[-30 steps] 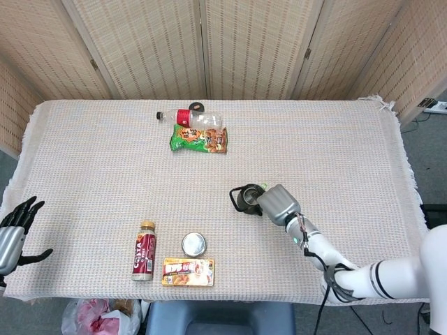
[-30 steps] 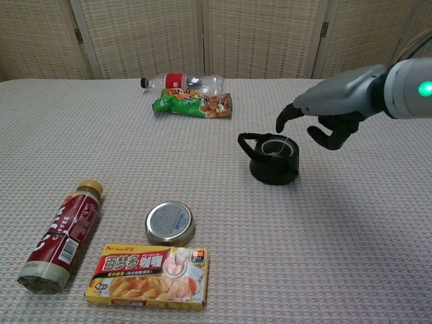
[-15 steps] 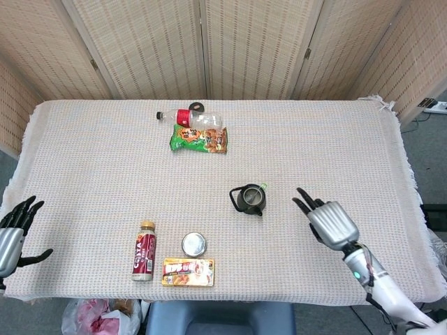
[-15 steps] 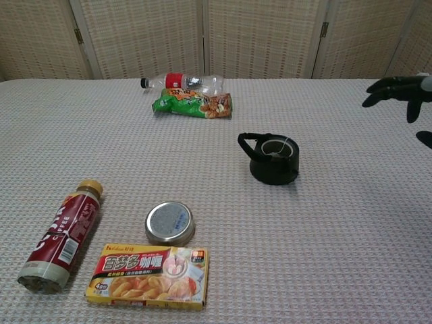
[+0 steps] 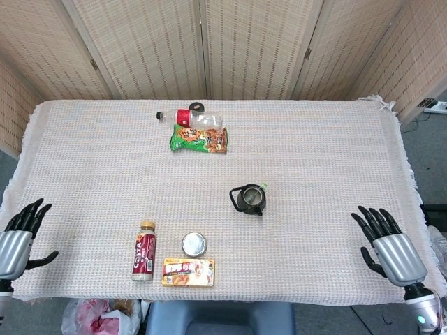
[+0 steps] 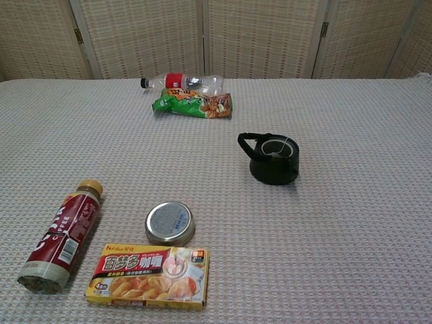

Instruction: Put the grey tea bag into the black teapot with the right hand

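Note:
The black teapot (image 5: 248, 199) (image 6: 272, 159) stands upright near the middle of the table, its handle to the left. The grey tea bag (image 6: 273, 150) lies inside the pot, with its thin string over the rim. My right hand (image 5: 391, 246) is at the table's front right corner, far from the pot, fingers spread and holding nothing. My left hand (image 5: 17, 239) hovers at the front left edge, fingers also apart and empty. Neither hand shows in the chest view.
A clear bottle with a red label (image 5: 190, 117) and a green snack bag (image 5: 198, 139) lie at the back. Near the front left are a brown drink bottle (image 5: 144, 250), a round tin (image 5: 193, 244) and a yellow curry box (image 5: 188, 272).
My right hand has drawn back from the teapot to the front right corner and left the chest view. The tea bag stays in the pot. My left hand barely shifted.

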Robot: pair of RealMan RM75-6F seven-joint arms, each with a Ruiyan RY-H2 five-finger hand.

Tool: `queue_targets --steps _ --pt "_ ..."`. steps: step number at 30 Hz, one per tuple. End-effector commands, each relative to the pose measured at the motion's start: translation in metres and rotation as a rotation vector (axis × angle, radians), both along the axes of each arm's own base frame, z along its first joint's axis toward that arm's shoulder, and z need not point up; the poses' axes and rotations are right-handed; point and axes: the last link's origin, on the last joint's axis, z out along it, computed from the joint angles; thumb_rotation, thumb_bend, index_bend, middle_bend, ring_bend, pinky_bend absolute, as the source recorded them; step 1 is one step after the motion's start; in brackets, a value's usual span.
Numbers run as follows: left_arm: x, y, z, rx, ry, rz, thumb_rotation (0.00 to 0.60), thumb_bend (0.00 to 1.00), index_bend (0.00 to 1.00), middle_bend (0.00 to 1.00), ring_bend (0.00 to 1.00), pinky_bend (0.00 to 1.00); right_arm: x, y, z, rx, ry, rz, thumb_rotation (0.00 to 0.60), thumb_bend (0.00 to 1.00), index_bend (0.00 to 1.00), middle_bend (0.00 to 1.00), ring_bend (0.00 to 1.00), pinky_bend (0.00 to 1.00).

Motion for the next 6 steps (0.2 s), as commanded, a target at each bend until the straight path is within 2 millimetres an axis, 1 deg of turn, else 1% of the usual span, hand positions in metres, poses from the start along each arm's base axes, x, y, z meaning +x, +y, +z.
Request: queue_targets --steps 1,6 --pt "0.0001 -0.0023 -0.0015 -0.006 0.005 0.001 0.600 0.19 0.00 0.00 0.00 0.18 -0.0017 -0.0012 0.0007 -0.001 -0.007 -0.010 0.600 0.45 0.00 0.00 0.00 0.00" --pt "0.0009 -0.0022 -0.0015 0.001 0.019 -0.002 0.600 0.19 0.00 0.00 0.00 0.18 -0.0009 -0.0064 -0.0033 0.016 0.007 -0.007 0.600 0.45 0.00 0.00 0.00 0.00"
